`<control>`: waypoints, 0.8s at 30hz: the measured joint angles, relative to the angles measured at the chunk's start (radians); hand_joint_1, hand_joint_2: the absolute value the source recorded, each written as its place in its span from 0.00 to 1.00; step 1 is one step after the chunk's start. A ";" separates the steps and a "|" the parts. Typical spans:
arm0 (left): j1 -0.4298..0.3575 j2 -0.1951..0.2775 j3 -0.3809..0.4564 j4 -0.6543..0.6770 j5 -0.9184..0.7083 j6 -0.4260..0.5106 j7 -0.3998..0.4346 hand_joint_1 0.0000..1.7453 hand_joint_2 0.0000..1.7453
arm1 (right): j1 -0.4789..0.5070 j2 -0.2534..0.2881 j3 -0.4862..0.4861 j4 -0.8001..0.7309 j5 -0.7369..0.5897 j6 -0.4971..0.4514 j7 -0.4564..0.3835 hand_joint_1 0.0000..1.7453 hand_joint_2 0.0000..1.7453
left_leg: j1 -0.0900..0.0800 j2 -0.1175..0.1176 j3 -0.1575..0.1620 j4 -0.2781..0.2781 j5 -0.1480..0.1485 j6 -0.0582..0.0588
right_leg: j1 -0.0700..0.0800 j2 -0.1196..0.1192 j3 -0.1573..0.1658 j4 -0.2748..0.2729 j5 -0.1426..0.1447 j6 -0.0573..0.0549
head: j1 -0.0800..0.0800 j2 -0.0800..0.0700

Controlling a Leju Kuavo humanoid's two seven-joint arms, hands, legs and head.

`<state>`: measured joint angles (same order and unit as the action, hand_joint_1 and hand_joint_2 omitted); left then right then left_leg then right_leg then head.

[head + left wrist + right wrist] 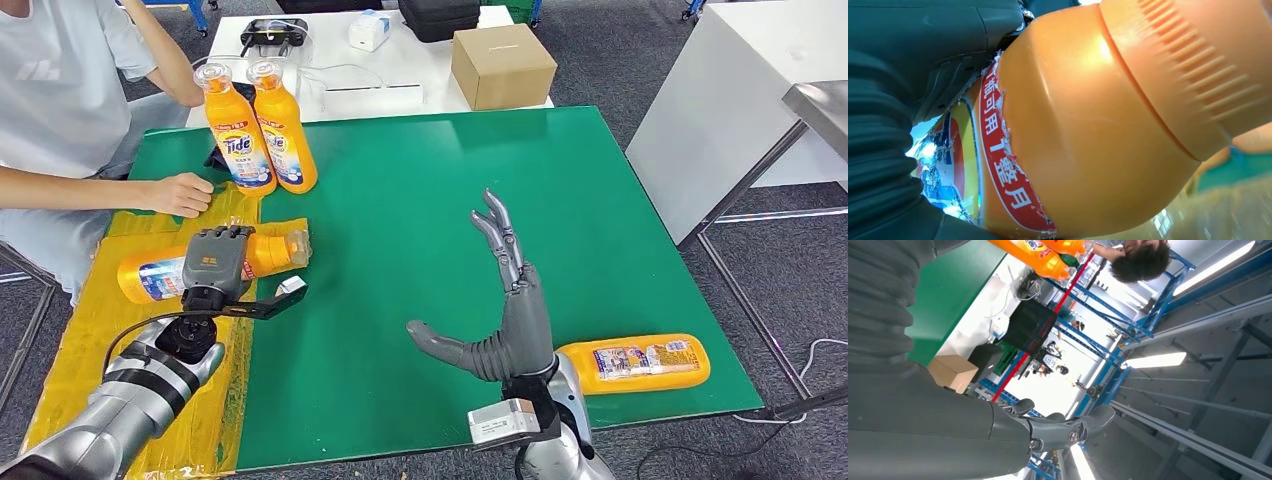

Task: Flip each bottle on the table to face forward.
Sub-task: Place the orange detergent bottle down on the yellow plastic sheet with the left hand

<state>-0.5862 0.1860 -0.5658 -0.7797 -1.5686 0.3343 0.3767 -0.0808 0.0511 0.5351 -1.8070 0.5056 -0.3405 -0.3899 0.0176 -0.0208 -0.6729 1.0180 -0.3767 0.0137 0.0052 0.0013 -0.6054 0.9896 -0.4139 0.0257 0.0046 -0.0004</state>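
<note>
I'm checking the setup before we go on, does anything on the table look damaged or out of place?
Yes. The bottle that the left hand grips has a torn, ragged label edge, seen in the left wrist view. Another bottle lies on its side near the green table's near right edge.

The left hand (217, 260) covers the middle of the lying bottle (150, 275), hiding its label there; the person (70, 90) is cut off by the frame's edge; the bottle's far background in the left wrist view is blurred.
</note>
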 joint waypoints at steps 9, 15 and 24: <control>-0.032 -0.065 0.097 0.143 0.008 0.022 -0.011 0.00 1.00 | -0.009 -0.003 0.008 0.004 0.014 0.021 0.020 0.00 1.00 | 0.000 0.000 0.000 0.000 0.000 0.000 | 0.000 0.000 0.000 0.000 0.000 0.000 | 0.000 0.000; -0.024 -0.102 0.200 0.180 0.051 0.068 -0.091 0.00 1.00 | -0.008 -0.010 0.014 0.015 0.043 0.029 0.044 0.00 1.00 | 0.000 0.000 0.000 0.000 0.000 0.000 | 0.000 0.000 0.000 0.000 0.000 0.000 | 0.000 0.000; 0.055 -0.137 0.318 0.097 0.171 0.149 -0.214 0.00 1.00 | 0.006 -0.036 0.013 0.033 0.131 0.056 0.113 0.00 1.00 | 0.000 0.000 -0.001 0.000 0.000 0.000 | 0.000 0.000 0.000 0.000 0.000 0.000 | 0.000 0.000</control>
<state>-0.5310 0.0490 -0.2477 -0.6832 -1.3977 0.4832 0.1629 -0.0751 0.0155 0.5485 -1.7738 0.6366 -0.2846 -0.2769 0.0176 -0.0207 -0.6734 1.0180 -0.3770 0.0136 0.0052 0.0013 -0.6056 0.9896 -0.4140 0.0257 0.0047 -0.0004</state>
